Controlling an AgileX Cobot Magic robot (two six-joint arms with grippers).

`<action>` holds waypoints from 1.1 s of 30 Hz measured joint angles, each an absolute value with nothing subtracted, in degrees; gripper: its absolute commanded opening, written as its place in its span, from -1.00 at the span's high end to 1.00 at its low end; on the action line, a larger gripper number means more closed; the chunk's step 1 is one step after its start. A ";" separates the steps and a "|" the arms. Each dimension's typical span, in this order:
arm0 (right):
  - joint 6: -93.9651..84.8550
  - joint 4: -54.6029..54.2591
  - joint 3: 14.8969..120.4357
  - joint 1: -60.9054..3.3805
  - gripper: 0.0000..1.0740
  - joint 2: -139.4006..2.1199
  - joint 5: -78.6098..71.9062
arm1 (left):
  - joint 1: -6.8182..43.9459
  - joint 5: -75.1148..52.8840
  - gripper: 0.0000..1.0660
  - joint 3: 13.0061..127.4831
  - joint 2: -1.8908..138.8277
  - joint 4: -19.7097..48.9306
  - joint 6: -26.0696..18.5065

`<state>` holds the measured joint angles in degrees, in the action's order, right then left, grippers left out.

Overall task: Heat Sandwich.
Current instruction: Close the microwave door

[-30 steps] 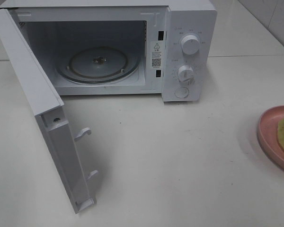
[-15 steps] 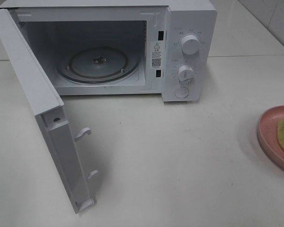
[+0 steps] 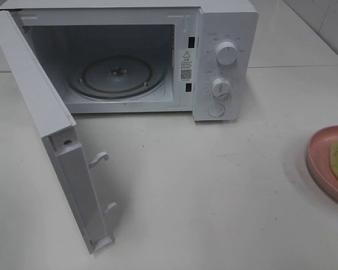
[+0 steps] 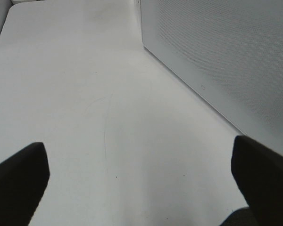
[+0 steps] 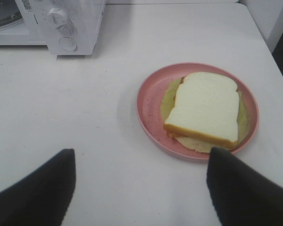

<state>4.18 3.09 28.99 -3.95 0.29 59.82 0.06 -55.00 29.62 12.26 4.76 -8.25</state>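
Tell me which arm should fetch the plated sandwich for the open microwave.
Right. The right gripper is open and empty, facing the sandwich on the pink plate, which sits at the table's right edge. The left gripper, also open, faces bare table beside the microwave door.

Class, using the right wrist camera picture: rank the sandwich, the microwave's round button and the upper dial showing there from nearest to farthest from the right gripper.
From the right gripper:
1. Sandwich, on the pink plate, just ahead of the open fingers.
2. Round button, low on the microwave's panel, across the table.
3. Dial, just beyond the button.
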 measured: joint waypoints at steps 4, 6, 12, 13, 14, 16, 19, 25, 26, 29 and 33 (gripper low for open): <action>4.18 3.09 28.99 -3.95 -0.41 0.29 59.82 | 0.06 -50.36 -0.51 29.56 15.24 4.70 -8.48; 4.18 3.09 28.99 -3.95 -0.41 0.29 59.82 | 0.06 -46.87 -0.31 29.22 16.84 4.70 -8.48; 4.18 3.09 28.99 -3.95 -0.41 0.29 59.82 | 0.06 -37.64 0.22 26.53 22.06 4.70 -8.48; 4.18 3.09 28.99 -3.95 -0.41 0.29 59.82 | 0.06 -36.04 0.33 26.13 23.15 4.70 -8.48; 4.18 3.09 28.99 -3.95 -0.41 0.29 59.82 | 0.06 -32.72 0.57 25.10 25.38 4.70 -8.48; 4.18 3.09 28.99 -3.95 -0.41 0.29 59.82 | 0.06 -31.28 0.71 24.52 26.41 4.70 -8.48; 4.18 3.09 28.99 -3.95 -0.41 0.29 59.82 | 0.06 -24.29 1.00 21.89 31.23 4.70 -8.54; 4.18 3.09 28.99 -3.95 -0.41 0.29 59.82 | 0.06 -11.57 1.00 18.45 37.47 4.70 -8.71; 4.18 3.09 28.99 -3.95 -0.41 0.29 59.82 | 0.06 -9.28 1.00 17.88 38.50 4.70 -8.71; 4.18 3.09 28.99 -3.95 -0.41 0.29 59.82 | 0.06 -0.74 1.00 16.16 42.51 4.70 -8.71; 4.18 3.09 28.99 -3.95 -0.41 0.29 59.82 | 0.06 12.09 1.00 14.32 48.87 4.70 -8.71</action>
<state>4.18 3.09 28.99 -3.95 0.29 59.82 0.06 12.09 14.32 48.87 4.70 -8.71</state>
